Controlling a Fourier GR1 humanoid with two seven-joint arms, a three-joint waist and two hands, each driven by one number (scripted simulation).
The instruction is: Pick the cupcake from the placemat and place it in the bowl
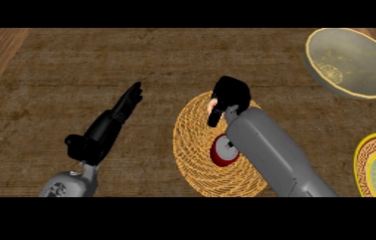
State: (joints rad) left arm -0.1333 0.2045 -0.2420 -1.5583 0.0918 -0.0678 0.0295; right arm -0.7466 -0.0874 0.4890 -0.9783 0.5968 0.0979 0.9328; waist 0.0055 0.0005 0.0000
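Two hands showed: the right hand [229,97] curled over the cupcake [214,104], of which only a pink sliver peeked out, on the woven placemat [198,149]; the left hand [110,122] rested open on the table [88,60]. The bowl [345,62] sat well apart, so the cupcake might slip in transit, or catch the rim if carried low

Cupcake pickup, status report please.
Right hand curled on cupcake over placemat. Left hand open, idle. Bowl far right, path unobstructed.
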